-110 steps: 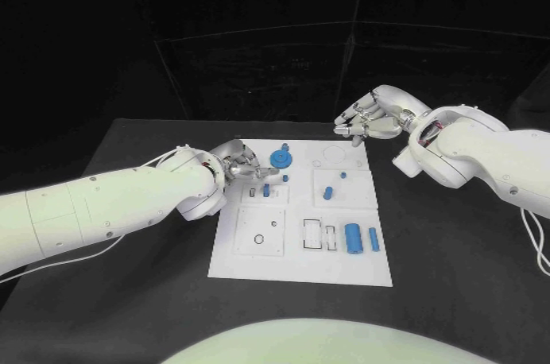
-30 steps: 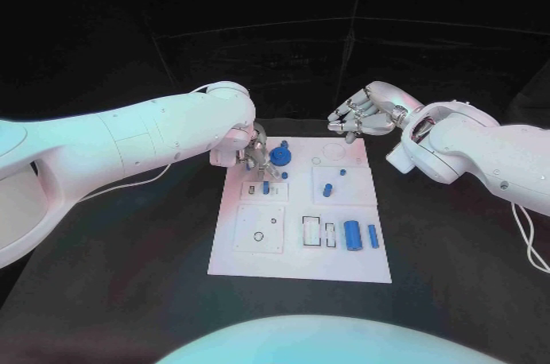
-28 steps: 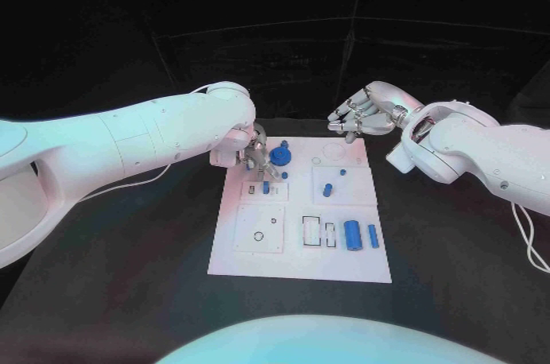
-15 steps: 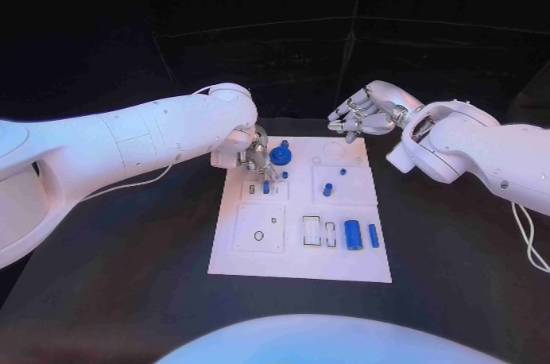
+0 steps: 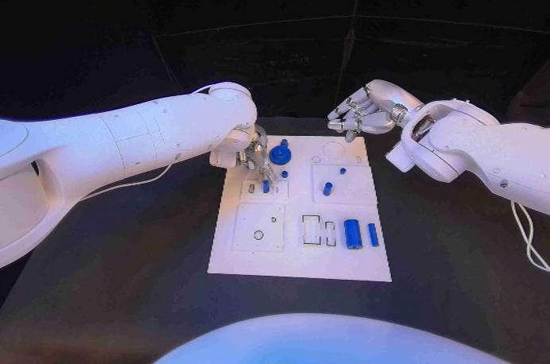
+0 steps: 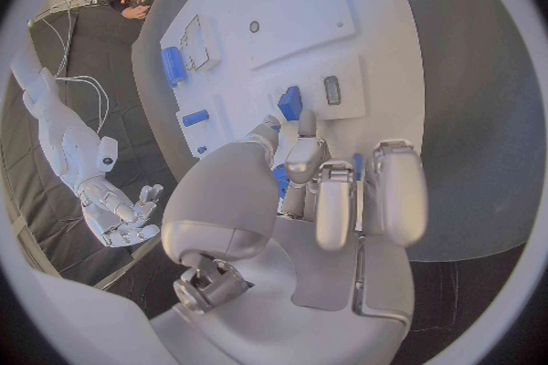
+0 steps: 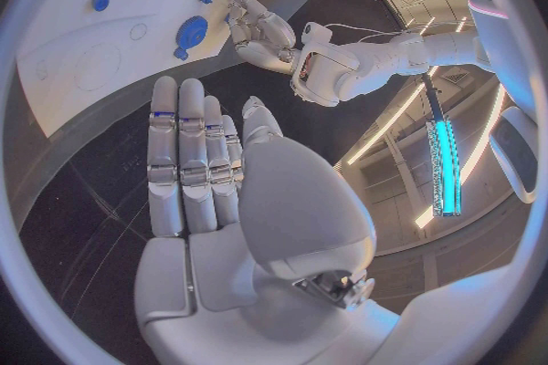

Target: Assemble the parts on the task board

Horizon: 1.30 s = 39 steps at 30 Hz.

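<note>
white board (image 5: 300, 261) is lying mid table (image 5: 137, 284) w/ small blue parts (image 5: 353, 234) on it. left hand (image 5: 254, 157) is hovering over board's far left corner, can't tell if it's gripping anything. right hand (image 5: 365, 116) is hanging beyond far edge, fingers apart, holding nothing.

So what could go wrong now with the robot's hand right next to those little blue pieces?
The left hand hangs low over the white task board, close beside the round blue disc part. It might bump that disc, or the small blue peg standing just below it. Whether it holds anything is unclear.
</note>
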### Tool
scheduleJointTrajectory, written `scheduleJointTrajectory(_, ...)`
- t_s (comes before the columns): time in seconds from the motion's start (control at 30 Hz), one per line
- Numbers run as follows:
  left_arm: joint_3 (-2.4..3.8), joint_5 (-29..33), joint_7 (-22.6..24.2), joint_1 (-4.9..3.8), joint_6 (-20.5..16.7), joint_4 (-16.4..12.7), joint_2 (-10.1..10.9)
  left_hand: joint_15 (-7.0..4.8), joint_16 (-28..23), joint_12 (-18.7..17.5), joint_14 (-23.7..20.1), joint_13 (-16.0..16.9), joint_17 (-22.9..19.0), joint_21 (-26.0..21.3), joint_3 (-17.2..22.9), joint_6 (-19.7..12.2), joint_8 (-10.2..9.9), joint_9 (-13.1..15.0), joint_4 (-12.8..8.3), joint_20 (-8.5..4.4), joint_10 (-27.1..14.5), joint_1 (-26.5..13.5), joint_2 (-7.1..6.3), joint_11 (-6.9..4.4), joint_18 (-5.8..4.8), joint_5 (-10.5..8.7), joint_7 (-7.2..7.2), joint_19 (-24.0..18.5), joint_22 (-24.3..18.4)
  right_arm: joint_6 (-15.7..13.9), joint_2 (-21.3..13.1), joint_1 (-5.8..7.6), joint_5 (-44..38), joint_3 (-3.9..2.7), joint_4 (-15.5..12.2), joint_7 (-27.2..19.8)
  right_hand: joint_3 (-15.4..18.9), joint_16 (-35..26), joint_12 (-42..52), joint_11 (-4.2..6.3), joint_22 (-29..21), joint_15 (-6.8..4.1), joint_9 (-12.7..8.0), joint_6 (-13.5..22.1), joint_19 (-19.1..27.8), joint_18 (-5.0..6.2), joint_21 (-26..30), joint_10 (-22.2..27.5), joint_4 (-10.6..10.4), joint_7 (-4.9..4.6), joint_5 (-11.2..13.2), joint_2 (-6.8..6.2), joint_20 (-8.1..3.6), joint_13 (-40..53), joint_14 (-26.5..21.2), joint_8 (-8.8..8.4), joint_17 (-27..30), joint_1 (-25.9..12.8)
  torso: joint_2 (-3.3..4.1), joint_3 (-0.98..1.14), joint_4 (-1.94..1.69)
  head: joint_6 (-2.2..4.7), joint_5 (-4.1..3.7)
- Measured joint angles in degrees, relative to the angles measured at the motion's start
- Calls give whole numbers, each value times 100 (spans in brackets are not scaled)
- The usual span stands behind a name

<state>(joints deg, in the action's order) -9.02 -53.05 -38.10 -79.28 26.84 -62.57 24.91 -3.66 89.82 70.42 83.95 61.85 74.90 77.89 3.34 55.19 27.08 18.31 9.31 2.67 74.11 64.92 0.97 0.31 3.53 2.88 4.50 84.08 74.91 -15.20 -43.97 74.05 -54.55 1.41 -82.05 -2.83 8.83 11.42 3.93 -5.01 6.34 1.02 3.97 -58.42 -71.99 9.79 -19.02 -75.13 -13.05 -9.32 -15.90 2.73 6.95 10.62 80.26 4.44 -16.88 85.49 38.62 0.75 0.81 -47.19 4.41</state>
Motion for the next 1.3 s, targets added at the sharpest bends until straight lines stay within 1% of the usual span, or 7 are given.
scheduleJointTrajectory(0.07,0,0,0,0,16,0,-1,0,0,0,0,0,0,0,0,41,-23,0,0,0,0,23,23,0,0,0,-1,0,0,0,0,0,0,0,1,0,0,0,0,0,0,0,0,0,0,0,0,0,0,0,0,0,0,0,0,0,0,0,-1,0,0,-1,0)
scheduleJointTrajectory(0.4,-1,1,0,3,102,13,-20,0,0,0,0,12,0,0,25,62,-46,-17,-56,0,0,48,-2,0,-1,0,-22,0,0,2,5,0,3,0,3,0,15,0,0,0,1,0,0,0,0,0,0,0,-15,0,-27,0,0,-5,0,0,0,0,0,1,0,-5,-4)
scheduleJointTrajectory(0.87,-20,2,0,11,164,29,-47,0,0,0,0,18,0,0,84,104,-73,-39,-114,0,0,83,18,0,0,0,-21,0,0,6,5,0,6,0,3,-2,15,0,0,0,1,0,0,0,0,0,0,0,-15,0,-27,0,0,-4,0,0,0,0,1,0,-3,-23,-14)
scheduleJointTrajectory(0.97,-23,2,0,13,167,30,-48,0,0,0,0,25,0,0,157,162,-106,-57,-220,0,23,222,23,-23,0,0,-38,0,-1,8,5,0,7,0,3,-2,15,0,0,0,1,0,0,0,0,0,0,0,-15,0,-27,0,0,-4,0,0,0,0,1,1,-3,-25,-14)
scheduleJointTrajectory(1.1,-24,10,4,13,160,30,-47,0,0,0,0,28,0,0,476,212,-152,-92,-539,0,41,614,124,-46,0,7,-85,0,-1,9,7,0,8,0,3,-3,15,0,0,0,-4,0,0,0,0,0,0,0,-15,0,-27,0,0,-4,0,0,0,0,1,0,-3,-28,-14)
scheduleJointTrajectory(1.17,-22,27,12,13,151,26,-42,0,0,0,0,28,0,0,706,228,-185,-112,-768,0,38,749,111,-66,-1,118,-101,0,-1,10,7,0,8,0,3,-4,15,0,0,0,-3,0,0,0,0,0,0,0,-15,0,-27,0,0,-4,0,0,0,0,1,0,-3,-34,-14)
scheduleJointTrajectory(1.3,-22,71,28,12,115,18,-23,0,0,-17,-1,19,0,32,843,256,-223,-125,-694,-21,40,848,75,-77,0,322,-91,-21,-1,11,7,0,9,0,4,-4,15,0,0,0,-3,0,0,0,0,0,0,0,-15,0,-27,0,0,-3,0,0,0,0,1,-1,-3,-38,-14)
